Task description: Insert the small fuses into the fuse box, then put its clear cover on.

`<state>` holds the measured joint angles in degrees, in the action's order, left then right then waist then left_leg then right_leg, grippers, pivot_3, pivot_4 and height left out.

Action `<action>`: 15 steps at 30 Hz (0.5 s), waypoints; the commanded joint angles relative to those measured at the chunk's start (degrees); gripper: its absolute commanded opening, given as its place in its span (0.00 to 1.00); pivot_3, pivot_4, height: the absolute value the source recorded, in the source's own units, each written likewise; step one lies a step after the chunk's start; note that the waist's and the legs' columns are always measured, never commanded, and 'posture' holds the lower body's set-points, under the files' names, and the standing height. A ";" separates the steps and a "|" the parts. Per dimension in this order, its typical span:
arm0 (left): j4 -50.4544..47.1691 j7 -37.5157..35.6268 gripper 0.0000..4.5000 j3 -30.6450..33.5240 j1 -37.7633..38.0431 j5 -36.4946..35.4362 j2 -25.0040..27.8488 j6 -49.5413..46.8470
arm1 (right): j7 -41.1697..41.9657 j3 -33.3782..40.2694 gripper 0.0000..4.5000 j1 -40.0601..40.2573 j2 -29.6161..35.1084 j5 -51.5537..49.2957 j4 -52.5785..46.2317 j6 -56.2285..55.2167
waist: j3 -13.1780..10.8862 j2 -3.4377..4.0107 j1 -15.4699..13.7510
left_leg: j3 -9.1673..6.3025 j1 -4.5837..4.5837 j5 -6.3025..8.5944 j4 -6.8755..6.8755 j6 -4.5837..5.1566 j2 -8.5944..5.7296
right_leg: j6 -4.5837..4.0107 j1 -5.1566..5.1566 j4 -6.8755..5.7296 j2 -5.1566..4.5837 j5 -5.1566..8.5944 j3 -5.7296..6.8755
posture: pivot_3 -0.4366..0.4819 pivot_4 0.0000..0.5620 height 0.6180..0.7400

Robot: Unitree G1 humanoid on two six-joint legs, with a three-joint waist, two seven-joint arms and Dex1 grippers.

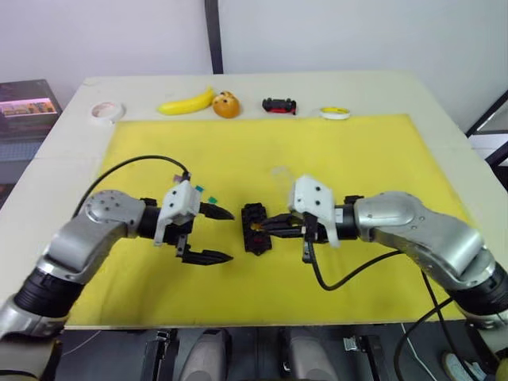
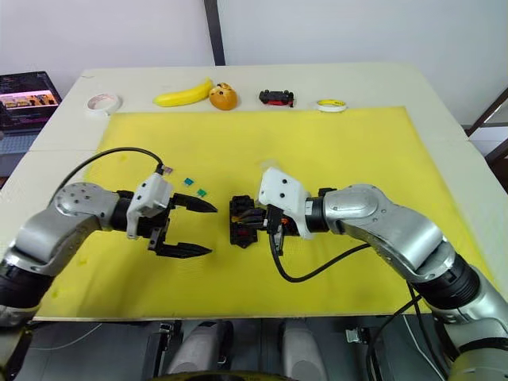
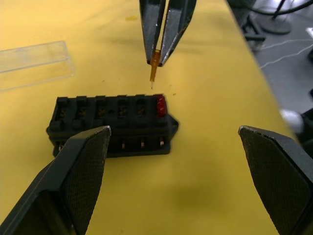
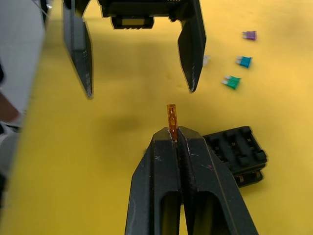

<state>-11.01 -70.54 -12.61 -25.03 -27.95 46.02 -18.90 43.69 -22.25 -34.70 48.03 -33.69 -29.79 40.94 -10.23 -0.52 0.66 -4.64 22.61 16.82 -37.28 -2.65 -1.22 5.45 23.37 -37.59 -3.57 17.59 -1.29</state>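
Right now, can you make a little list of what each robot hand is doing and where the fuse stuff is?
right gripper: jaws shut on an orange fuse, just above the fuse box
left gripper: jaws open, empty, beside the box
fuse box: one red fuse in an end slot
loose fuses: on the yellow mat
clear cover: on the mat, off the box

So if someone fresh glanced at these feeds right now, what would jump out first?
Probably the right gripper, shut on a thin orange-amber fuse held just above the black rectangular fuse box at mid-mat, where one red fuse already sits in an end slot. Next, the left gripper, wide open beside the box, and the clear plastic cover lying apart on the yellow mat.
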 commanded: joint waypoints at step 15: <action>1.30 -0.23 0.98 0.22 -0.84 6.98 -3.88 2.73 | 9.28 -1.74 0.00 -3.06 -4.76 13.39 4.46 -2.93 | -0.02 -0.01 0.13 | -0.04 -0.03 -0.01 -0.09 -0.02 0.02 | 0.00 -0.01 -0.11 0.03 0.00 0.05 | 0.48 0.27 1.00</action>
<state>-8.73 -70.81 -12.71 -25.15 -21.61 42.19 -16.93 52.26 -24.48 -37.13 43.63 -21.07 -24.46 38.69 -10.24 -0.53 0.79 -4.68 22.58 16.81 -37.37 -2.67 -1.21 5.46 23.37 -37.72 -3.55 17.58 -1.24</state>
